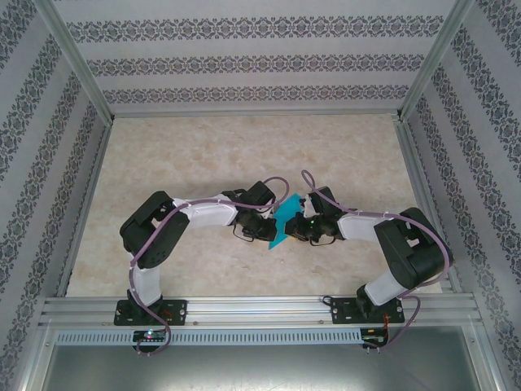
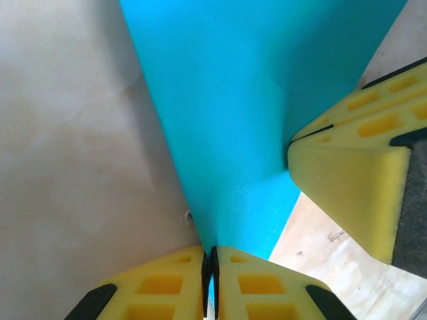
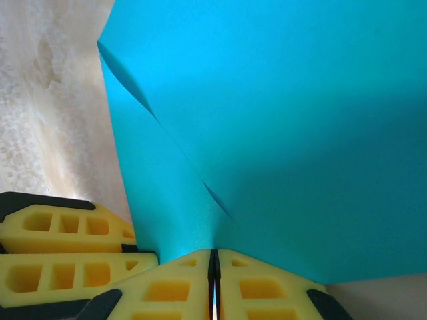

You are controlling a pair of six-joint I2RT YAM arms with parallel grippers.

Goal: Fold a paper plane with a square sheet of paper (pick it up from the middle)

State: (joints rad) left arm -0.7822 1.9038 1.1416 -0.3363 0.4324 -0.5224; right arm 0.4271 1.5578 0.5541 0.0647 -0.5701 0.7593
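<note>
A: Where is our blue sheet?
B: Over the bench, between our arms. Our left pincer and right pincer are both clamped on it, tips close together.

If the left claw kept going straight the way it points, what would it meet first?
The square sheet of paper the left claw pinches. The right claw, shut on the same sheet slightly aside, probably comes next; depth is unclear.
</note>
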